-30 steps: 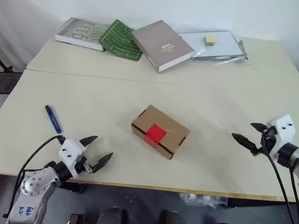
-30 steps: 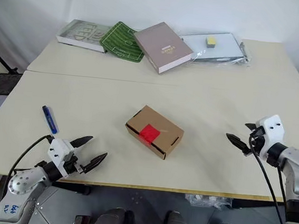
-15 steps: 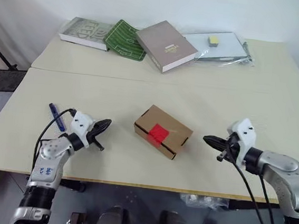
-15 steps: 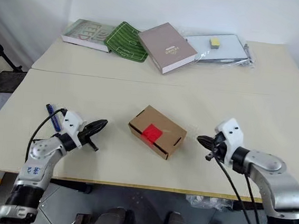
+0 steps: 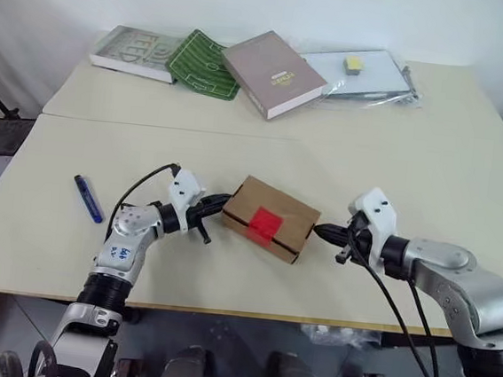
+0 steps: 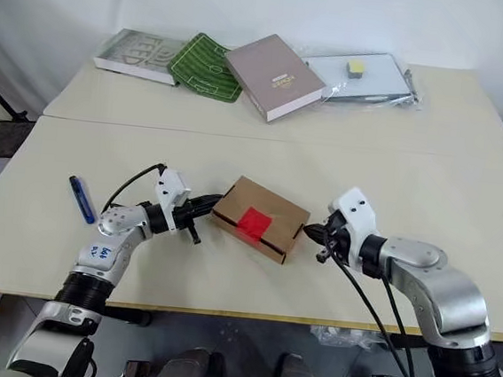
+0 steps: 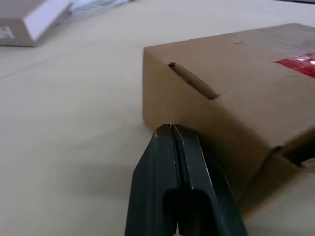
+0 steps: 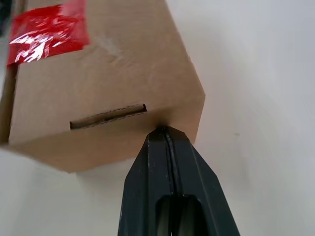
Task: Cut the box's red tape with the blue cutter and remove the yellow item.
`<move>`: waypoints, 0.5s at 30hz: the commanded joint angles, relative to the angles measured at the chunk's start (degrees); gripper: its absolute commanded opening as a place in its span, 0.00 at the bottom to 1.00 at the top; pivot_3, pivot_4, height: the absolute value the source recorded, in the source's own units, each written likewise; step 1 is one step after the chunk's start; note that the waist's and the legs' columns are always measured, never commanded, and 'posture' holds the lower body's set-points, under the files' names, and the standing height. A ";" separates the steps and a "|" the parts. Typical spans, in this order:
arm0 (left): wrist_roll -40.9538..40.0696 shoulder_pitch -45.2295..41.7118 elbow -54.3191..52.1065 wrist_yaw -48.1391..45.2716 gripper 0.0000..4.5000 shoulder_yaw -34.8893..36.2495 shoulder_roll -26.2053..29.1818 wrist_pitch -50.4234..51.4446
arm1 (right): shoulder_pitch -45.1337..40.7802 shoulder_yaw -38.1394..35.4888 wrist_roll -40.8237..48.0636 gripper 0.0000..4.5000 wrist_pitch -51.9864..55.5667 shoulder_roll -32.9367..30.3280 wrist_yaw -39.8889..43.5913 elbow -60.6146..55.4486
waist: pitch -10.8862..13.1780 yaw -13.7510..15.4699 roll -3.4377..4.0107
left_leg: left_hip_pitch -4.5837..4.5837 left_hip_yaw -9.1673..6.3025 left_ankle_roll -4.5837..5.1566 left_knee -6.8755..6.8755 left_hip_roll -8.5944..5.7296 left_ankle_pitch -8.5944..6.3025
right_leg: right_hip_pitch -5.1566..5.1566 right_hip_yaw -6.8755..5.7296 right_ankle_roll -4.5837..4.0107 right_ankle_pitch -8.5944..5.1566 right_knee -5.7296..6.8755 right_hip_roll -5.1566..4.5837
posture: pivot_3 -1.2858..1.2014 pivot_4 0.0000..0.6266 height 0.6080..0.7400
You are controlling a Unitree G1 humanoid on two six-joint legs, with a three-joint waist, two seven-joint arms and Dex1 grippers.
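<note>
A: Box [image 5: 268, 228] sits mid-table, red tape [image 5: 264, 224] uncut; left gripper [image 5: 215, 205] and right gripper [image 5: 322, 233], jaws pressed together, touch opposite ends.
B: We push opposite ways, turning it. Blue cutter [image 5: 88, 198] lies well left; books [image 5: 271, 73] far back, nothing blocks.

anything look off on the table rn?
Nothing damaged or spilled. The box sits askew to the table edge, red tape uncut; the blue cutter lies untouched.
</note>
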 commanded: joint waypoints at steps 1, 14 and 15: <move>-3.34 2.23 -9.30 -6.15 0.01 -4.50 0.21 5.33 | -5.25 2.41 0.07 0.00 -1.88 1.25 2.34 2.22 | 0.01 -0.29 -0.01 | 0.00 0.00 0.00 0.00 -0.01 0.00 | 0.00 0.01 0.00 0.00 0.01 -0.01 | 0.52 0.24 1.00; -7.05 10.66 -26.35 -10.41 0.01 -4.66 8.91 20.69 | -20.34 1.34 -11.04 0.00 -19.23 7.50 0.58 24.86 | 0.02 -0.52 -0.03 | -0.06 -0.01 0.00 0.04 -0.01 0.00 | -0.05 0.08 0.00 0.00 0.06 -0.03 | 0.52 0.24 1.00; -6.98 11.28 -26.12 -9.69 0.01 -3.36 9.73 20.65 | -20.17 0.38 -11.30 0.00 -18.47 6.41 -0.02 24.43 | 0.02 -0.53 -0.03 | -0.06 -0.01 0.00 0.03 -0.03 0.00 | -0.06 0.08 0.00 0.00 0.06 -0.06 | 0.52 0.24 1.00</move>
